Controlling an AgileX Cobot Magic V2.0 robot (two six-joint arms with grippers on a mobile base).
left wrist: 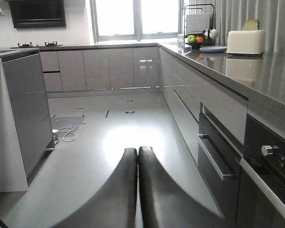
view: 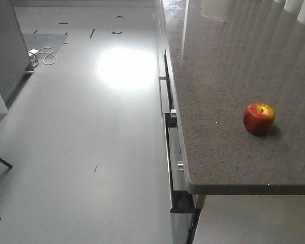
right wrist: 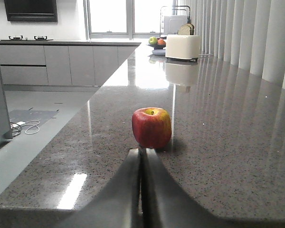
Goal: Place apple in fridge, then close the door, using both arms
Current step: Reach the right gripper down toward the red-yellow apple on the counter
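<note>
On the speckled grey stone counter (view: 229,71), near its front edge, the small round red apple with yellow patches (view: 258,118) stands stem up. Just in front of it, the right black end effector (right wrist: 142,151) points at it, fingers pressed together and holding nothing. The left black end effector (left wrist: 137,150) is likewise closed and empty, hanging over the glossy grey floor (left wrist: 85,142) beside the grey cabinet drawers (left wrist: 190,109). Far back on the counter stands a cream toaster (right wrist: 183,46).
</note>
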